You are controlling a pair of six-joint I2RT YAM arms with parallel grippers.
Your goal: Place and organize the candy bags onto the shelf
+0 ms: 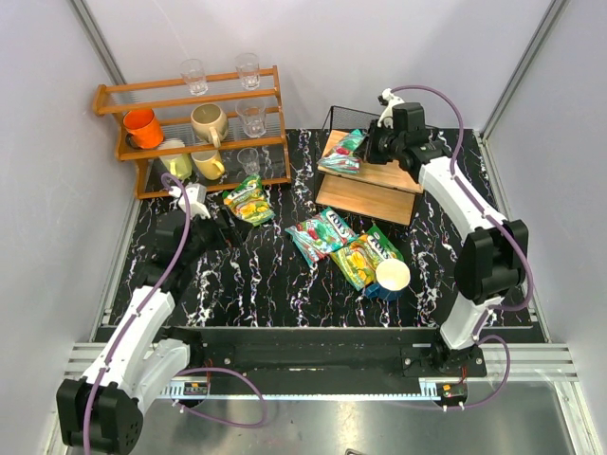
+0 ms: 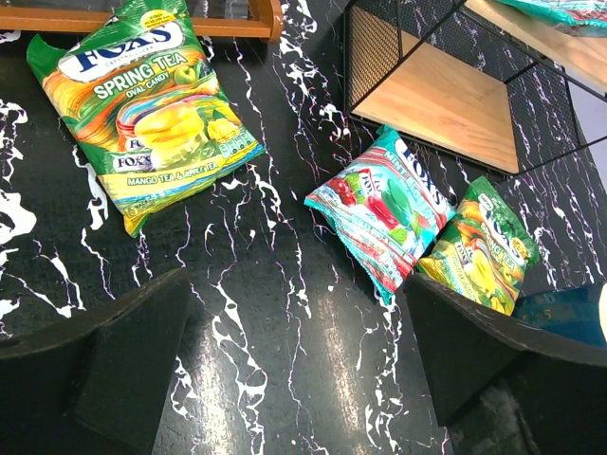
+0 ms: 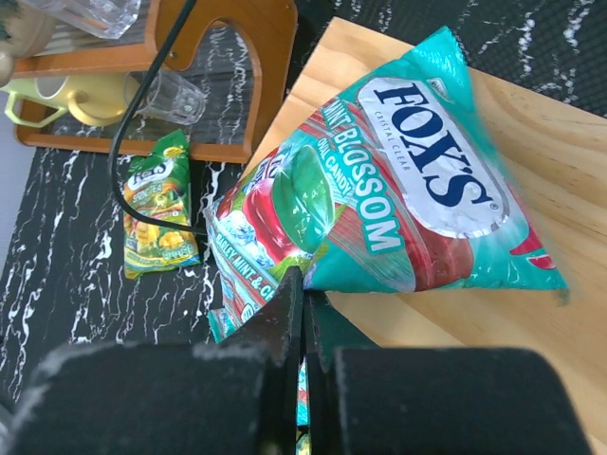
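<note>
On the shelf's [image 1: 377, 192] top board, a teal Fox's "Mint Blossom" bag [image 3: 408, 204] lies slantwise with one end hanging off the board's edge. The right gripper [image 3: 303, 284] is pinched tight on the bag's near edge. Left of the shelf, the left gripper [image 1: 223, 229] hangs wide open and empty, nearest the "Spring Tea Oval Candy" bag [image 2: 142, 104], likely its pick. A second teal bag [image 2: 384, 209] and a yellow-green bag [image 2: 482, 248] lie touching, just in front of the shelf.

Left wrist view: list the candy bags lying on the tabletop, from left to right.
Spring Tea yellow-green bag → teal-green tabletop bag → second yellow-green bag. The shelved teal-green bag, top right, is not counted.
</note>
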